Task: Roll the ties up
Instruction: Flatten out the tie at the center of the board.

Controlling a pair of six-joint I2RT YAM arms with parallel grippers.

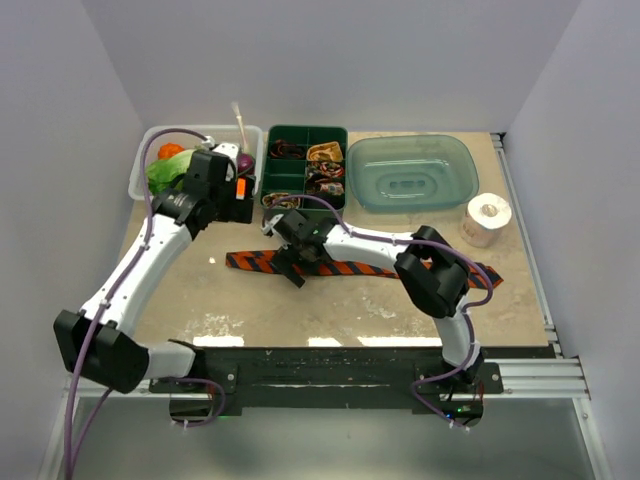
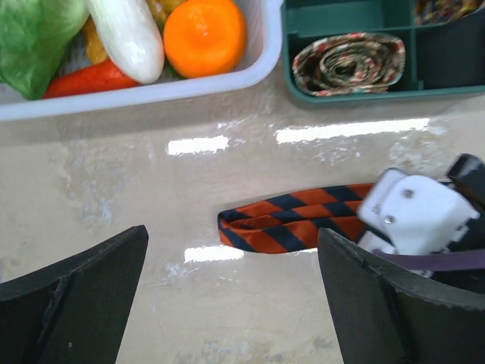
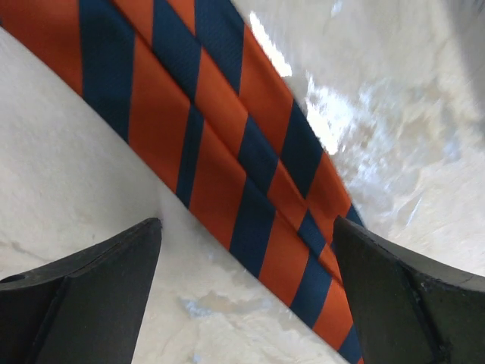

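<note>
An orange-and-dark-blue striped tie (image 1: 360, 268) lies flat across the middle of the table, its folded left end (image 2: 284, 224) near my left gripper. My left gripper (image 1: 238, 208) hovers open just behind that end, with the tie's end showing below between its fingers (image 2: 83, 288). My right gripper (image 1: 294, 262) stands open over the tie's left part, and the striped cloth (image 3: 227, 167) runs slantwise between its fingers (image 3: 394, 296) without being gripped. Its white housing (image 2: 413, 216) sits on the tie in the left wrist view. A brown patterned rolled tie (image 2: 348, 64) lies in the green tray.
A green compartment tray (image 1: 306, 132) with small coiled ties stands at the back centre. Left of it is a clear bin (image 1: 143, 180) of toy vegetables and an orange (image 2: 204, 34). At the back right are a teal basin (image 1: 415, 170) and a white paper roll (image 1: 488, 218).
</note>
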